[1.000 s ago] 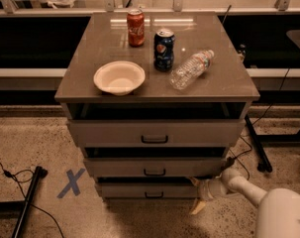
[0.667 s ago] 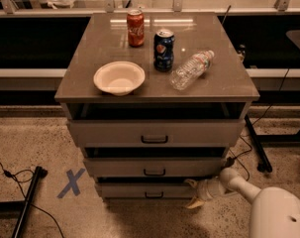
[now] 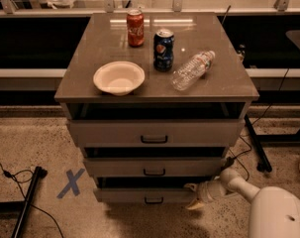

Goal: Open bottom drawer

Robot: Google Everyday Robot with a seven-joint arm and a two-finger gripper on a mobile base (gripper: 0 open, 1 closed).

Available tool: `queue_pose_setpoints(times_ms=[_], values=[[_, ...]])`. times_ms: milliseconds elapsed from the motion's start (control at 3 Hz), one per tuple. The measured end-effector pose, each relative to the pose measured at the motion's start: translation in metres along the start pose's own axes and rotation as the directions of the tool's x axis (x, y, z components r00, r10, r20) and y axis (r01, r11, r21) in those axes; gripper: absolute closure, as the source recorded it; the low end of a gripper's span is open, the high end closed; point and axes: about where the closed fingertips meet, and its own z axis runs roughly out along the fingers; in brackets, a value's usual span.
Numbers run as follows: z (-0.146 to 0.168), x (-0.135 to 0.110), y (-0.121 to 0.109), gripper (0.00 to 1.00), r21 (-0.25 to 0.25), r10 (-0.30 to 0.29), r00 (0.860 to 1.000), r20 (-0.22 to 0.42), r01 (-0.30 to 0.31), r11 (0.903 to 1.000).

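bottom drawer (image 3: 121,195) – lowest of 3, floor lvl, looks slightly pulled out | end effector (image 3: 190,196) – fingers spread, empty, at drawer front's R end, off handle (image 3: 154,200) | step: reach/align | next: prob. shift onto handle, close, pull straight back

Gripper (image 3: 193,196) blocks right end of bottom drawer (image 3: 139,196)

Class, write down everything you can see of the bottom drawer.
The bottom drawer is the lowest of three: a shallow, wide grey front with a small black bar handle at its centre. It sits above the floor, a dark gap over it. The gripper is at its right end, fingers apart; contact cannot be told.
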Motion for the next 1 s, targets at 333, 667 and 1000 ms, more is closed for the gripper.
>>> queue_pose_setpoints(times_ms=[333, 667, 1000], values=[[-0.0062, -0.0053, -0.0008, 0.43, 0.0, 0.0, 1.0, 0.0, 0.0, 1.0], [-0.008, -0.0069, -0.0011, 0.24, 0.0, 0.0, 1.0, 0.0, 0.0, 1.0], [-0.0077, -0.0077, -0.0006, 0.0, -0.001, 0.0, 1.0, 0.001, 0.0, 1.0]])
